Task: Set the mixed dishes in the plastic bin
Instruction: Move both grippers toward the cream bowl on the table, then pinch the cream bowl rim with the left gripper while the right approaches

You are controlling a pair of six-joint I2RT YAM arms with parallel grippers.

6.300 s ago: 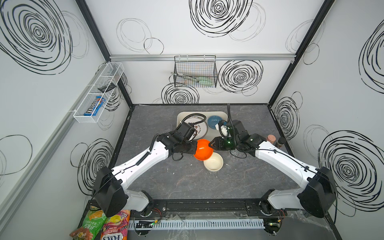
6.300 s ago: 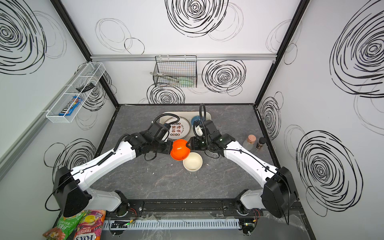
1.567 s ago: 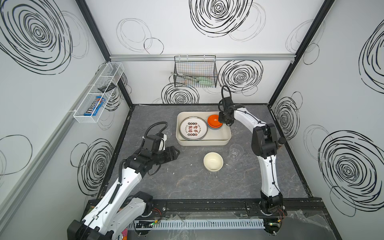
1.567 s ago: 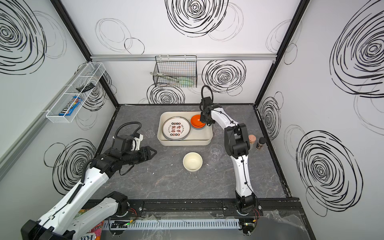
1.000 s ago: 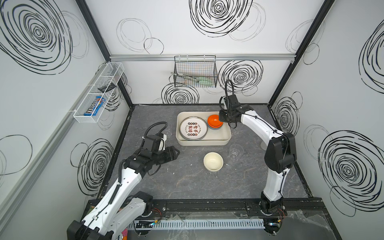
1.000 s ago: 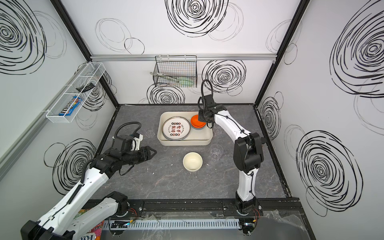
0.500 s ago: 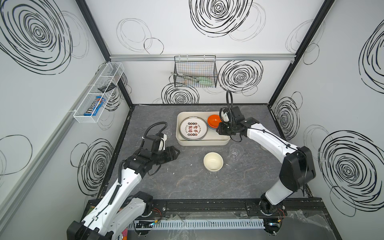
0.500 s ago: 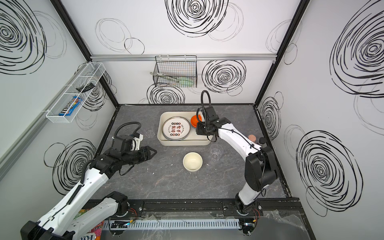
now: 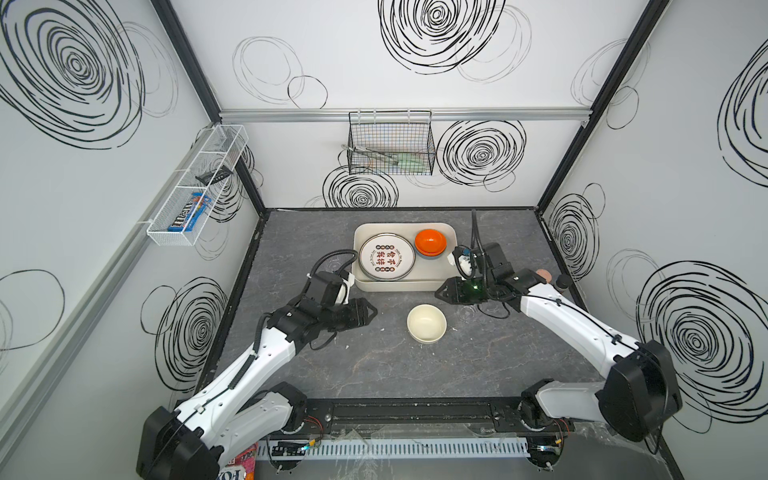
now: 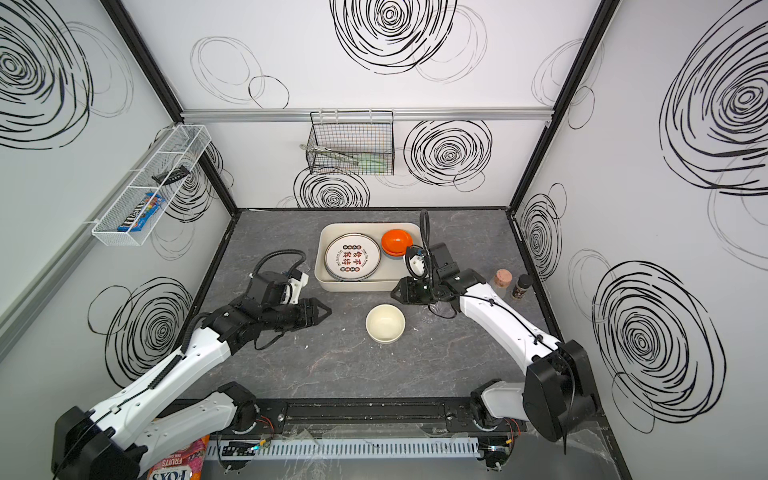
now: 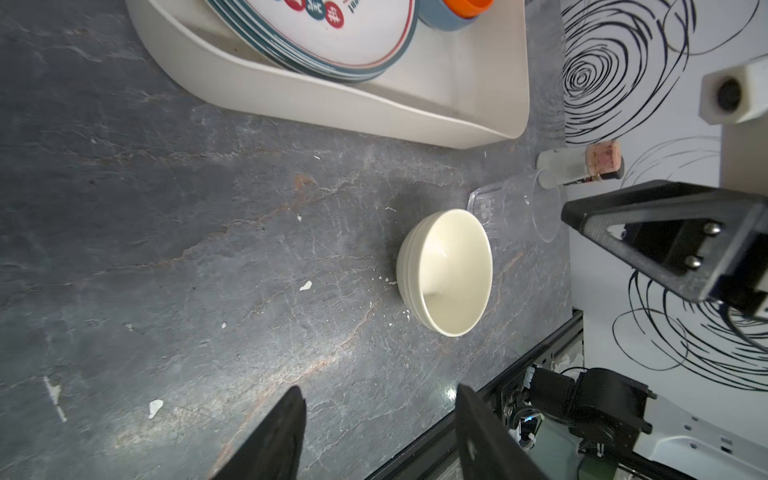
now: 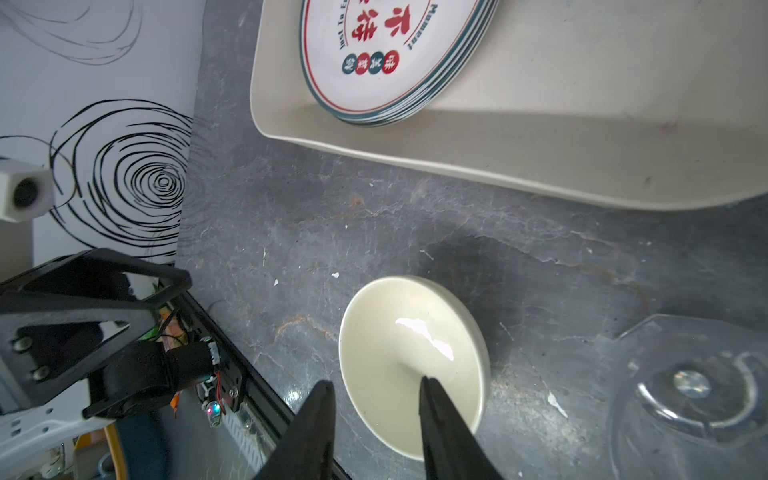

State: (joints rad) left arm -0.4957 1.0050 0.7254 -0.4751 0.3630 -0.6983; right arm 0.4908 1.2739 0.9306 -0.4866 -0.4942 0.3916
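In both top views the plastic bin (image 9: 399,286) (image 10: 357,286) holds a stack of white plates with red characters (image 9: 386,256) (image 10: 352,256) and an orange bowl (image 9: 430,242) (image 10: 396,242) nested in a blue bowl (image 11: 440,20). A cream bowl (image 9: 427,323) (image 10: 385,323) (image 11: 446,272) (image 12: 411,353) stands upright on the table in front of the bin. My right gripper (image 9: 439,293) (image 10: 395,294) (image 12: 376,386) hovers open just behind it, holding nothing. A clear cup (image 12: 690,386) (image 11: 519,208) stands beside the bowl. My left gripper (image 9: 372,311) (image 10: 326,311) (image 11: 380,399) is open and empty, left of the bowl.
Two spice bottles (image 9: 542,274) (image 10: 523,286) stand by the right wall. A black wire basket (image 9: 390,145) hangs on the back wall and a white mesh rack (image 9: 195,187) on the left wall. The bin's right half has bare floor (image 12: 582,62).
My right arm has drawn back out of the bin toward the cream bowl, leaving the orange bowl inside, and its jaws have widened. The left arm has moved a little and its jaws have opened.
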